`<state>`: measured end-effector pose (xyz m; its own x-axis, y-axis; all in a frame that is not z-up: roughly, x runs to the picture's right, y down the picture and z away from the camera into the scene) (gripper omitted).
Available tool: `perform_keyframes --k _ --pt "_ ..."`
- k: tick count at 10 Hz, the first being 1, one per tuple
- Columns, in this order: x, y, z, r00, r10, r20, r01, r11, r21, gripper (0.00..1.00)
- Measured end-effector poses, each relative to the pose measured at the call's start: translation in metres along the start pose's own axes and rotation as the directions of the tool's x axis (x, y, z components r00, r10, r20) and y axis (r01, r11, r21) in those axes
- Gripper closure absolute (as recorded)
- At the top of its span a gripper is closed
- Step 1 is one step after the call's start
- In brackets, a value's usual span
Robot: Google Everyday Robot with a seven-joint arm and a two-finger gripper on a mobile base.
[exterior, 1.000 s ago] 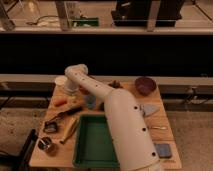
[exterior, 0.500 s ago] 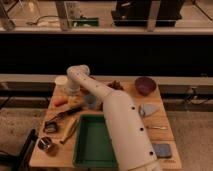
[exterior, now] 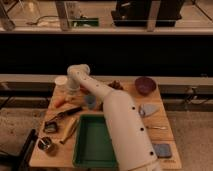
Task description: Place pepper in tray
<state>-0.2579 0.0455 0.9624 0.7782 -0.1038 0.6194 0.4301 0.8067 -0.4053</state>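
Note:
The orange-red pepper (exterior: pixel 62 101) lies on the wooden table (exterior: pixel 165 131) near its left edge. The green tray (exterior: pixel 94 141) sits at the front middle of the table, with nothing visible inside. My white arm reaches from the lower right across to the far left. My gripper (exterior: pixel 71 89) hangs just behind and to the right of the pepper, beside a white cup (exterior: pixel 61 81). The wrist partly hides the gripper.
A small blue cup (exterior: pixel 90 101) stands right of the pepper. A dark-handled utensil (exterior: pixel 64 114), a yellow banana (exterior: pixel 70 130) and a metal cup (exterior: pixel 46 145) lie left of the tray. A purple bowl (exterior: pixel 145 85), grey cloth (exterior: pixel 148 110) and blue sponge (exterior: pixel 161 150) are on the right.
The arm has barely moved; the gripper stays at the far left by the white cup and the pepper.

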Motion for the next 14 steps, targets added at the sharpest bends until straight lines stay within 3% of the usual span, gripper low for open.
perform_keyframes --k 4,7,9,12,14 --pt "-0.001 0.002 -0.014 1.000 0.002 -0.011 -0.002 1.000 0.011 0.69" --pt "-0.016 0.001 -0.062 0.998 0.014 -0.056 -0.010 0.997 0.075 0.81" --pt "-0.028 0.006 -0.094 0.996 0.030 -0.089 -0.019 0.992 0.124 0.80" --pt "-0.037 0.045 -0.136 0.986 0.083 -0.145 -0.053 0.980 0.194 0.74" --pt "-0.043 0.083 -0.159 0.976 0.118 -0.185 -0.078 0.975 0.210 0.74"
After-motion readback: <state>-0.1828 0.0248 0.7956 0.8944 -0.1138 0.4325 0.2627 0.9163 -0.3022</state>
